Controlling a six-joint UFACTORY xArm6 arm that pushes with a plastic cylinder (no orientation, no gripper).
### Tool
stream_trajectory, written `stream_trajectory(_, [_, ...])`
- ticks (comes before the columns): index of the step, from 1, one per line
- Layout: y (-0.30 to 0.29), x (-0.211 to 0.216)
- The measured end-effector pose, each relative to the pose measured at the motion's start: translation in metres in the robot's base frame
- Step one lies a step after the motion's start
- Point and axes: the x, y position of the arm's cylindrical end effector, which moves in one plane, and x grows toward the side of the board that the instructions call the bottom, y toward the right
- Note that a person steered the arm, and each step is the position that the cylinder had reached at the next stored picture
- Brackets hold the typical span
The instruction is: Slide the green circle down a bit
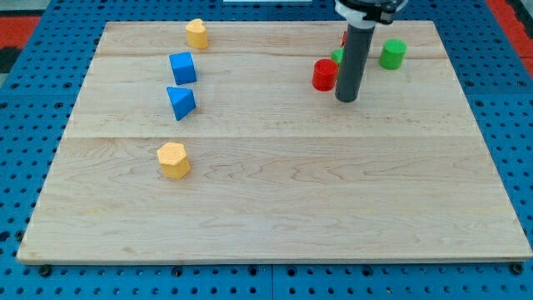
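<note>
The green circle (393, 53) is a short green cylinder near the view's top right of the wooden board (275, 208). My tip (346, 99) rests on the board to the lower left of it, about a block's width away and not touching it. The rod rises from the tip to the view's top edge. A red circle (324, 74) sits just left of the rod, close to the tip. A second green block (336, 57) and a bit of another red block (343, 37) show partly behind the rod; their shapes are hidden.
A blue cube (182, 67) and a blue triangle (181, 102) sit at the left. A yellow block (196, 33) stands near the top edge and a yellow hexagon (173, 160) lies lower left. Blue pegboard surrounds the board.
</note>
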Motion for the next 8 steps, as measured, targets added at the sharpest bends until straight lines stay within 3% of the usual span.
stream_trajectory(2, [-0.008,-0.048])
stream_trajectory(4, [0.013,-0.050])
stream_trajectory(8, [-0.009,0.074])
